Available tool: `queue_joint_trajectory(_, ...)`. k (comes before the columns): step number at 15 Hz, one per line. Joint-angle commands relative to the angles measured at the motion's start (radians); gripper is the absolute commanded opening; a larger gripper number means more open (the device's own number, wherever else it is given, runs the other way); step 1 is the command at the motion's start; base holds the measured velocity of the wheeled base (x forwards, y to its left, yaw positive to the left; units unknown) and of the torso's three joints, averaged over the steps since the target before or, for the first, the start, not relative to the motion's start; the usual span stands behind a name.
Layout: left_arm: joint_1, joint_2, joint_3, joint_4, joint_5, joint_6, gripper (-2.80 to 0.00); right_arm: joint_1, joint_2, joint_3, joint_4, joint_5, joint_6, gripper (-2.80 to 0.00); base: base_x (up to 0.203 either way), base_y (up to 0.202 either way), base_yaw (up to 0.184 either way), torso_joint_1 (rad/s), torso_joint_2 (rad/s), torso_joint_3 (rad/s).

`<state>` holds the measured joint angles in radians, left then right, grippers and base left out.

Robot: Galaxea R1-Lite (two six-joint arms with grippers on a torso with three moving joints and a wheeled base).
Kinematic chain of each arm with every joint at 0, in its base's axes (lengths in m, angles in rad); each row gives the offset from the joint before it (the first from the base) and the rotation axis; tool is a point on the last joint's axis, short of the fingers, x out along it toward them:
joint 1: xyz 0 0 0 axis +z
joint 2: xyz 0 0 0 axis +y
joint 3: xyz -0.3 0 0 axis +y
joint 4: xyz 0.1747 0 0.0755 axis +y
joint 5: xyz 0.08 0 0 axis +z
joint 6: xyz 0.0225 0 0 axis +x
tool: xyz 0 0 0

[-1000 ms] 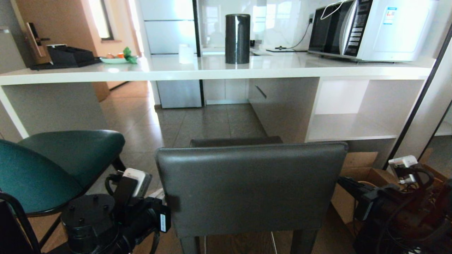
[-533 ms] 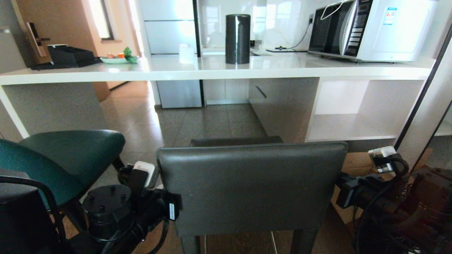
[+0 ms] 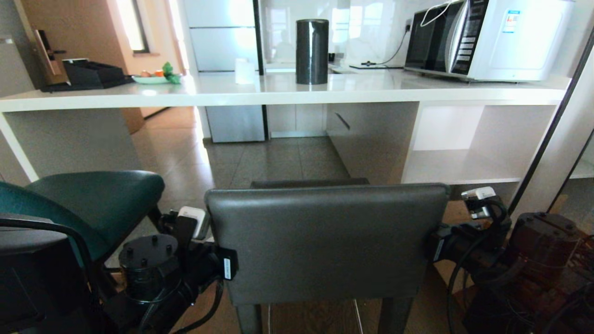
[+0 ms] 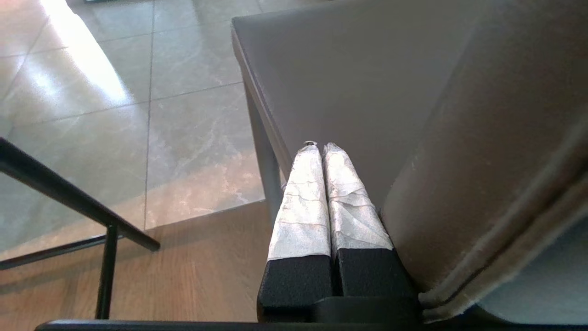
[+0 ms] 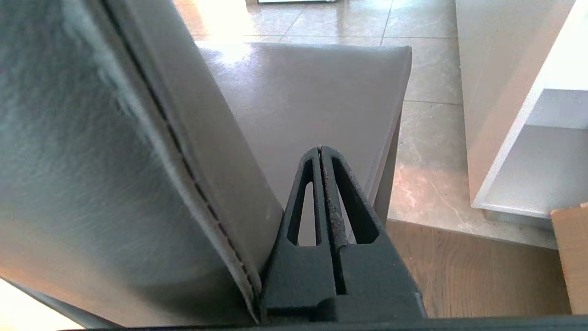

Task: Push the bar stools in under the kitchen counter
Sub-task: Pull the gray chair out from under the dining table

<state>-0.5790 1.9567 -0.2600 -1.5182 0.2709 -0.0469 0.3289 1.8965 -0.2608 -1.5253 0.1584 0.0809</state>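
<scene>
Stools: you have the grey stool dead centre in the head view, its rectangular back facing you, its seat poking out behind the top edge toward the desk. It stands on the floor short of the desk, not under it. The teal stool sits at 9 o'clock from the grey one, just beside it and also clear of the desk.

Your left gripper is at the grey stool's 9 o'clock edge, clenched with nothing between the taped fingers; its side lies against the back's edge, tips over the seat corner. Your right gripper mirrors it at the 3 o'clock edge, also clenched on nothing, pressed alongside the seam of the back.

On the desk you see a black cylinder at 12 o'clock, a microwave at 2 o'clock, and a black tray and a small plate at 10 o'clock. Open white shelves fill the space under the desk at 2 o'clock. Cardboard lies on the floor near the right gripper.
</scene>
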Motion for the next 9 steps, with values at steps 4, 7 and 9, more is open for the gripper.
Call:
queue_joint_trajectory(4, 0.005, 0.047, -0.039, -0.012, -0.001, 0.004, -2.8, 0.008, 0.069, -0.059, -0.002, -0.008, -0.001, -2.8, 0.0, 0.0, 0.0, 0.0, 0.0, 0.0)
queue_joint_trajectory(7, 0.006, 0.064, -0.072, -0.012, 0.001, 0.006, -2.8, 0.016, 0.094, -0.096, 0.0, -0.024, -0.006, -2.8, 0.0, 0.0, 0.0, 0.0, 0.0, 0.0)
queue_joint_trajectory(9, 0.007, 0.071, -0.092, -0.012, 0.003, 0.015, -2.8, 0.019, 0.102, -0.104, 0.002, -0.042, -0.007, -2.8, 0.0, 0.0, 0.0, 0.0, 0.0, 0.0)
